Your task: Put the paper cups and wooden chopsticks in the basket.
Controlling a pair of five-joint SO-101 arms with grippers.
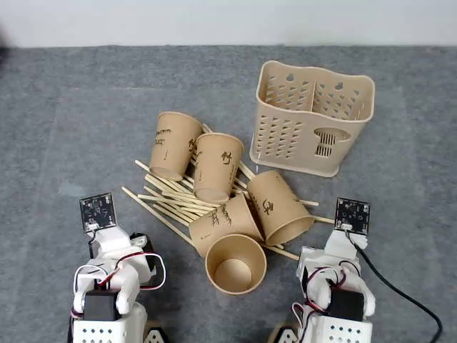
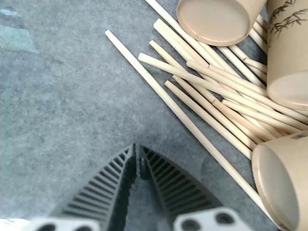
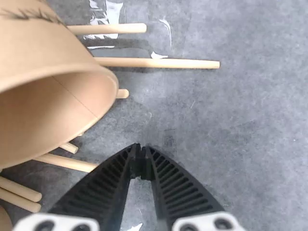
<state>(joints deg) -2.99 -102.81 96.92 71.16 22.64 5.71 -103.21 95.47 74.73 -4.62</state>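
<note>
Several brown paper cups lie tipped over mid-table, among them one (image 1: 173,143) at the far left of the heap and one (image 1: 235,264) with its mouth toward the arms. Wooden chopsticks (image 1: 168,200) are scattered under and beside them. The beige slotted basket (image 1: 314,118) stands upright behind the heap, to the right. My left gripper (image 2: 137,150) is shut and holds nothing; it hovers over bare mat just short of the chopsticks (image 2: 211,101). Also shut with nothing in it, my right gripper (image 3: 140,150) sits beside the rim of a tipped cup (image 3: 48,101), near a chopstick (image 3: 156,62).
The grey mat (image 1: 71,143) covers the table. Both arm bases stand at the near edge, one (image 1: 107,293) on the left and one (image 1: 335,293) on the right. Open mat lies left of the heap and around the basket.
</note>
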